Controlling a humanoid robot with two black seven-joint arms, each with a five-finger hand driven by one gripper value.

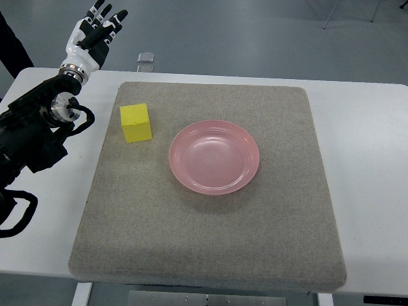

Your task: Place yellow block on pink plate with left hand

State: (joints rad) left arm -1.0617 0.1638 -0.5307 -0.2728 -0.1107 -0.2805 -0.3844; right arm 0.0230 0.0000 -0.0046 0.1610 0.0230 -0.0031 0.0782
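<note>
Yellow block [136, 122] sits on grey mat [210, 185], just left of empty pink plate [215, 157], not touching. Top view: left robot hand [94, 35] raised off counter [366, 146] edge, fingers extended, holding nothing. Risk: approach fm. behind may nudge block w/o grip; smooth faces could slip.

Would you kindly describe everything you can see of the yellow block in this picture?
The yellow block is a plain, bright yellow cube with matte faces and slightly soft edges, possibly foam. It sits flat and upright on the grey mat, near the mat's far left corner, turned a little askew to its edges. Its top and near faces show. It lies left of the pink plate, clear of it. Nothing grips it: the left hand is raised beyond the mat, fingers spread, apart from it.
</note>
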